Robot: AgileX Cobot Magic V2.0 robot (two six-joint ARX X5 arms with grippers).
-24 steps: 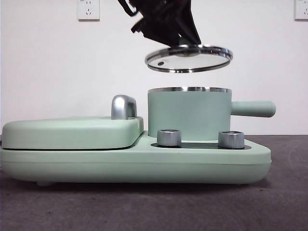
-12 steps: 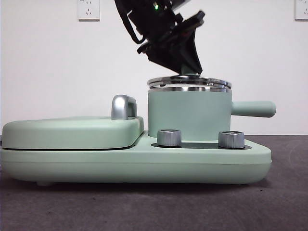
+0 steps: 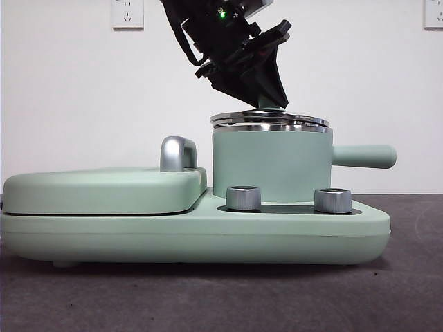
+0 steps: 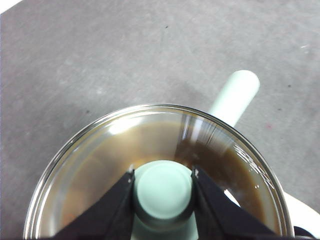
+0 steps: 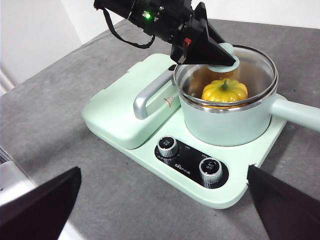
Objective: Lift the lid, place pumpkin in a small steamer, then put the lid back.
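The left gripper (image 4: 163, 187) pinches the knob (image 4: 163, 189) of the lid (image 4: 100, 165), which sits on the steamer (image 3: 270, 164) directly beneath it, with the pumpkin (image 5: 224, 90) inside; the right gripper (image 5: 160, 210) waits, jaws spread.

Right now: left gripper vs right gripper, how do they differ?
The left gripper is shut on the lid knob, holding it on the small steamer; the right gripper is open and holds nothing. The left is right over the pot; the right hangs back from the appliance. Both have black jaws.
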